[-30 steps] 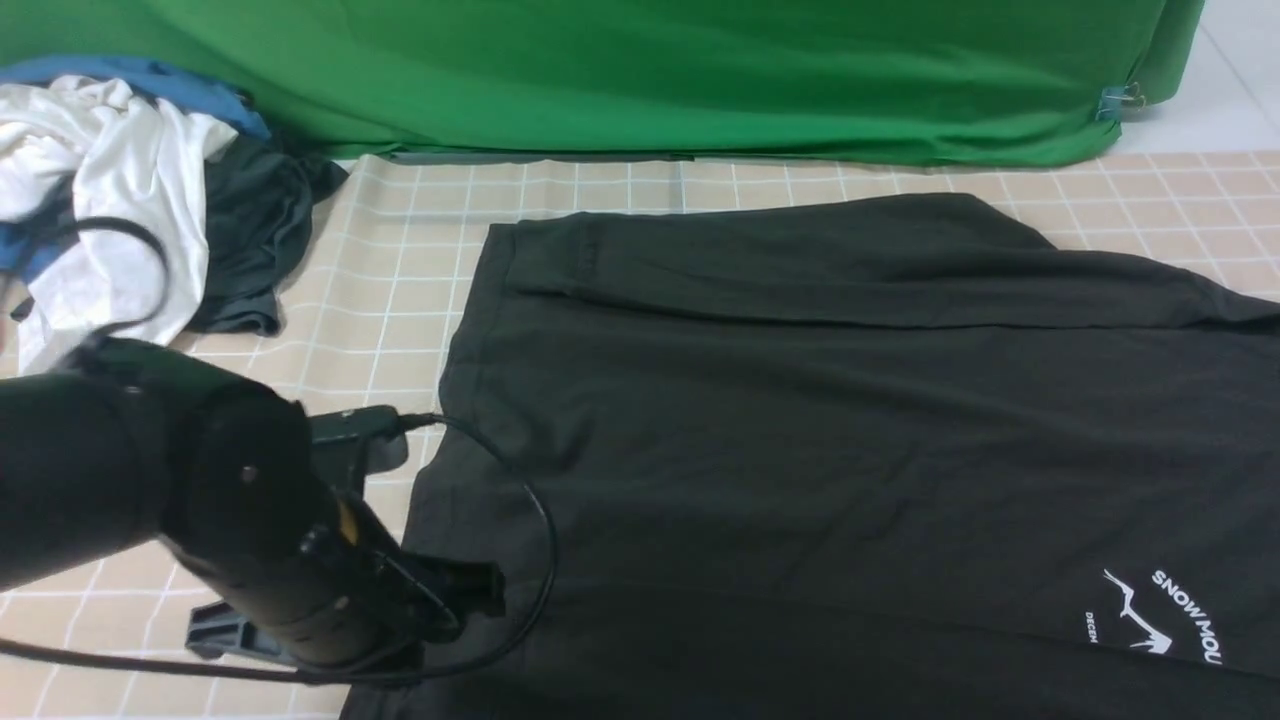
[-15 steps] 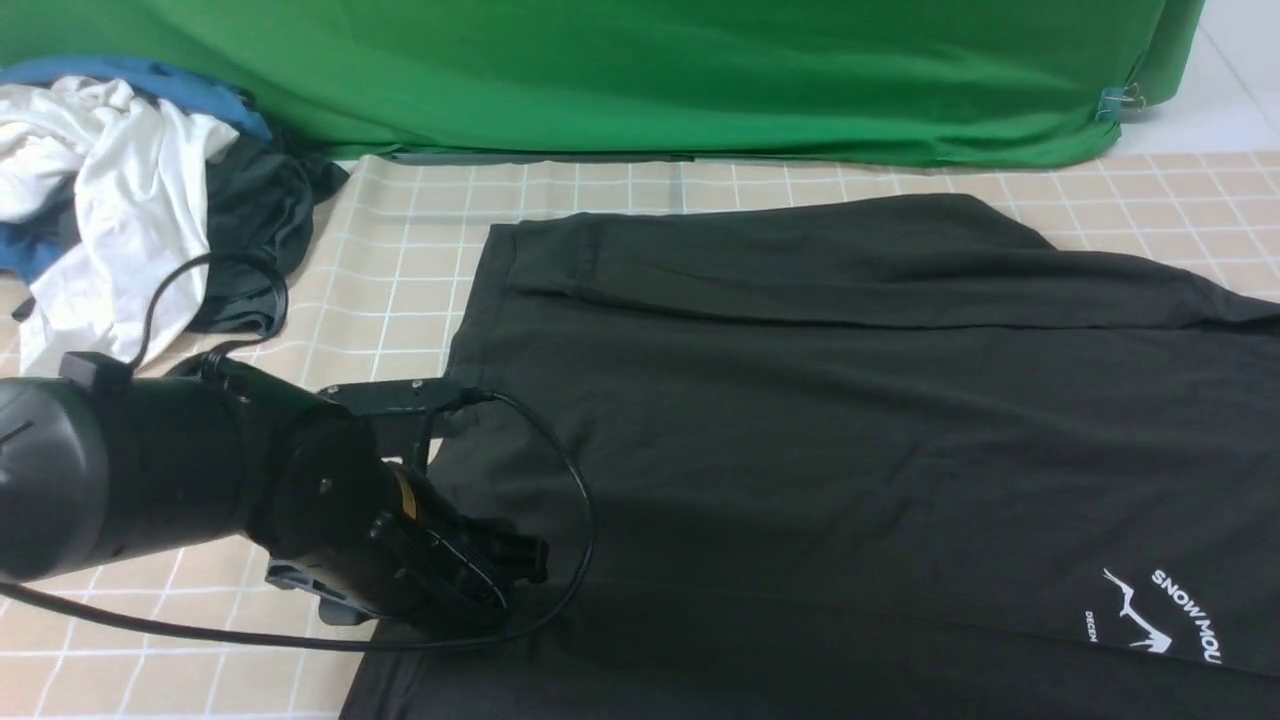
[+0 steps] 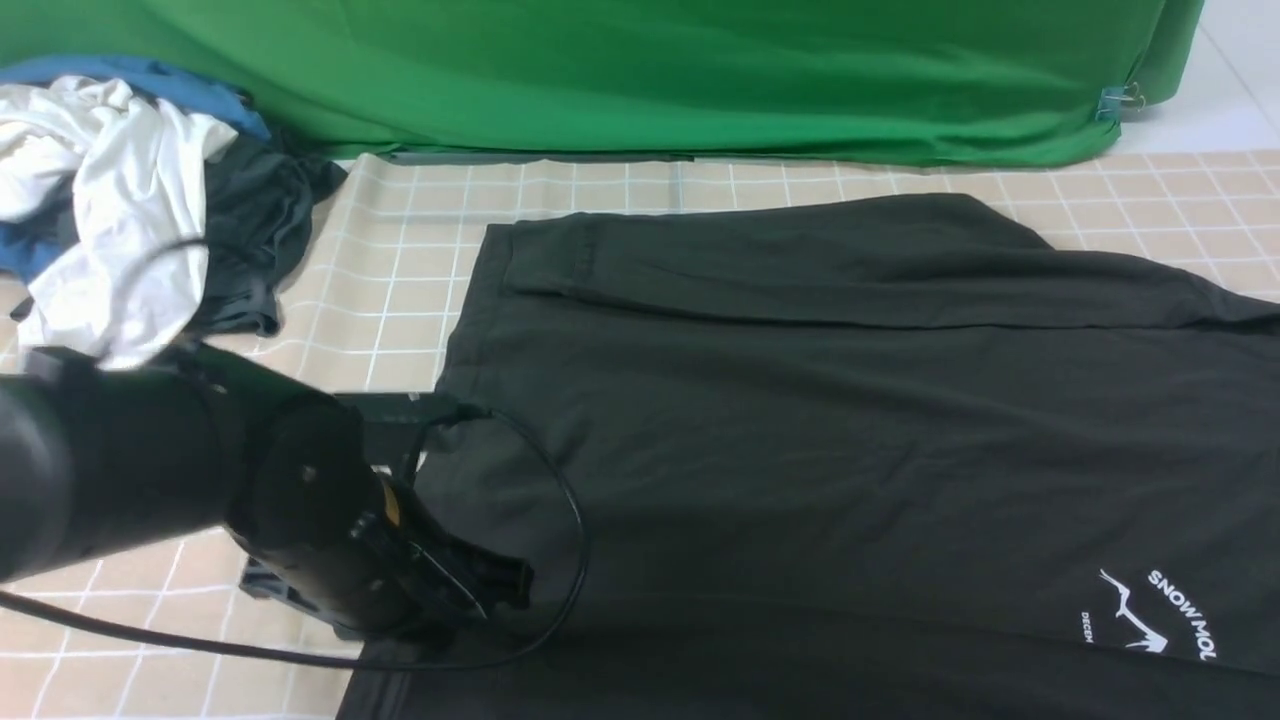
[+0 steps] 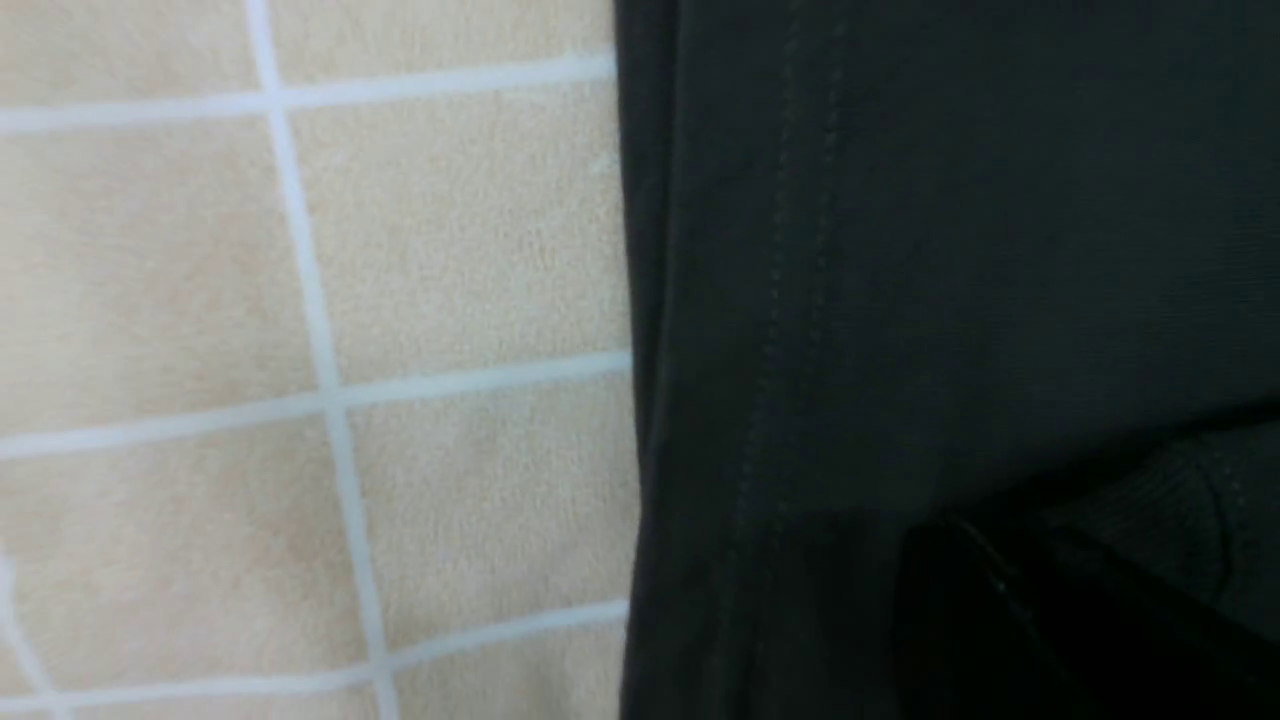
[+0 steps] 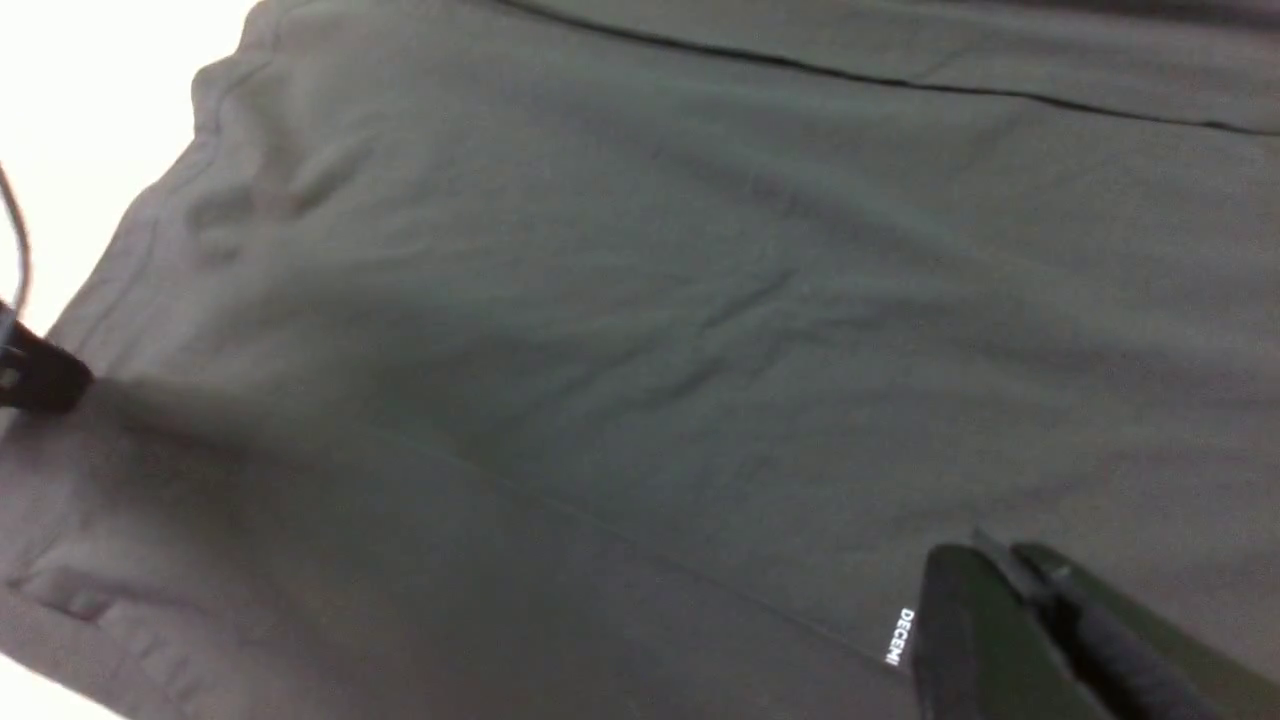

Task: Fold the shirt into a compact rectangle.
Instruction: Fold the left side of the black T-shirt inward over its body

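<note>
Front view. Looks across a beige surface (image 3: pixel 400 290) ruled in a white grid, closed off at the far side by a green cloth backdrop (image 3: pixel 640 80) draped down to it. Catches a strip of pale floor (image 3: pixel 1235 80) past the backdrop's right end, beside a small blue clip (image 3: pixel 1118 100) pinching the cloth. Finds clothes heaped at the far left: a white garment (image 3: pixel 120 190) on top, blue fabric (image 3: pixel 150 78) behind, a dark grey garment (image 3: pixel 250 240) beside it.

Finds the shirt (image 3: pixel 800 420), black, spread flat over the middle and right of the surface, running off the near and right edges of the picture, with a long fold lying across its far part. Reads on it, near right, a white mountain logo (image 3: pixel 1135 620) with "SNOW MO" curving beside it. Reads the small "DECEM" lettering (image 5: pixel 900 635) in the right wrist view.

Places the left tool (image 3: pixel 500 585) low on the shirt's left hem, touching the fabric, with a black cable (image 3: pixel 575 500) looping over the cloth beside it. Shows it clenched on the hem. Shows the right tool (image 5: pixel 990 570) clenched, fingers pressed together, over the shirt by the lettering.
</note>
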`<state>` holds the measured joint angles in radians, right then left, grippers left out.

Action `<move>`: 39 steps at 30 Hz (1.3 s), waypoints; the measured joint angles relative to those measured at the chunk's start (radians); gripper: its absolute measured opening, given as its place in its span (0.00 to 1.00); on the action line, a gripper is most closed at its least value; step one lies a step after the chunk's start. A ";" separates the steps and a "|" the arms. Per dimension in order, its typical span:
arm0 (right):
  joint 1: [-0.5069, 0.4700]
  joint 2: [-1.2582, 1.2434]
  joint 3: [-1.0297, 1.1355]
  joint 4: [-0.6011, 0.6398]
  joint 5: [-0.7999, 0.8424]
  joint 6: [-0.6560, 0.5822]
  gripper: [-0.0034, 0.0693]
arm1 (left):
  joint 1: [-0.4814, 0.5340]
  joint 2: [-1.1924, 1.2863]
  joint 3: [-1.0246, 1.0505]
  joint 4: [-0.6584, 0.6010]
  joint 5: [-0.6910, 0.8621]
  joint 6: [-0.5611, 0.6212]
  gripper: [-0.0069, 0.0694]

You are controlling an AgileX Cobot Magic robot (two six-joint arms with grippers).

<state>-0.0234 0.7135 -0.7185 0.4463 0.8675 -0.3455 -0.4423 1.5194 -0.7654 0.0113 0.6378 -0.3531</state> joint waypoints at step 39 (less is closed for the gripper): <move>0.000 0.000 0.000 0.001 -0.036 0.002 0.14 | 0.000 0.366 -0.677 0.399 0.195 -0.117 0.15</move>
<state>-0.0234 0.7135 -0.7185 0.4474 0.8314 -0.3434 -0.4423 1.8855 -1.4421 0.4100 0.8323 -0.4703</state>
